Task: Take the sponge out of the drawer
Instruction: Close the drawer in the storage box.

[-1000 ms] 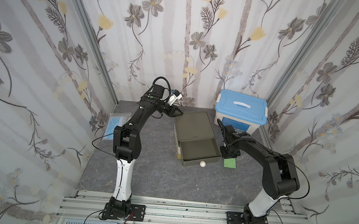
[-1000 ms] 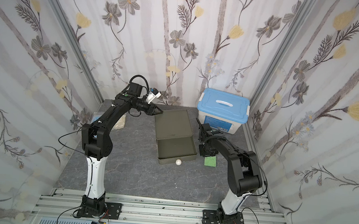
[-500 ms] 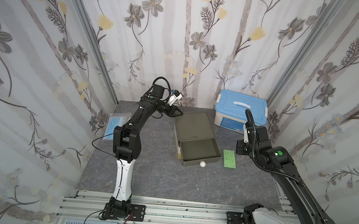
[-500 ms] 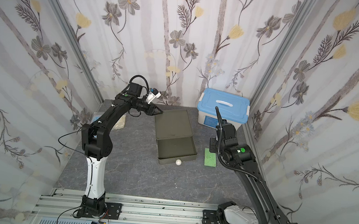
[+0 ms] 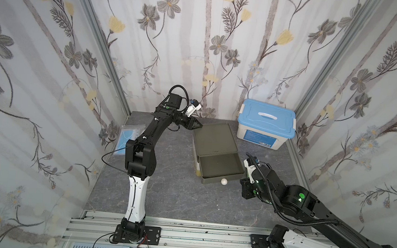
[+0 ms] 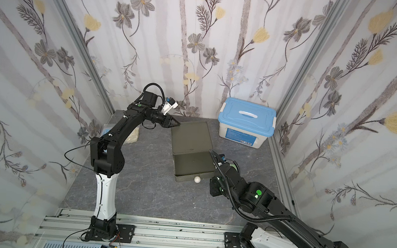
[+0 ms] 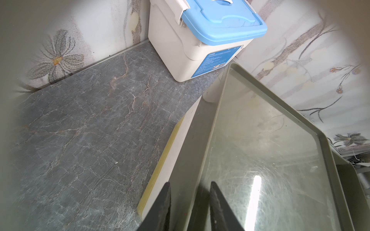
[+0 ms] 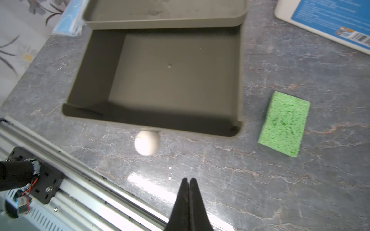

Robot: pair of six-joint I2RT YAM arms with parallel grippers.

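Observation:
The green sponge [image 8: 284, 124] lies flat on the grey table, outside the drawer and beside its right wall. In both top views my right arm [image 5: 260, 182] covers it. The olive drawer [image 8: 170, 80] is pulled out of its cabinet [image 5: 215, 138] and holds nothing; its white knob [image 8: 147, 143] faces the front. My right gripper [image 8: 188, 180] is shut and empty, above bare table in front of the knob. My left gripper [image 7: 190, 183] sits at the cabinet's back left corner [image 5: 198, 125], with its jaws open astride the raised rim of the cabinet's top.
A white box with a blue lid [image 5: 266, 121] stands at the back right, close to the cabinet. A packet of blue masks [image 5: 128, 136] lies by the left wall. An aluminium rail [image 5: 184, 235] runs along the table's front edge. Flowered walls close in three sides.
My right gripper has let go of the sponge, shut, and drawn back from it toward the front. The sponge stays on the table. The left arm has not moved.

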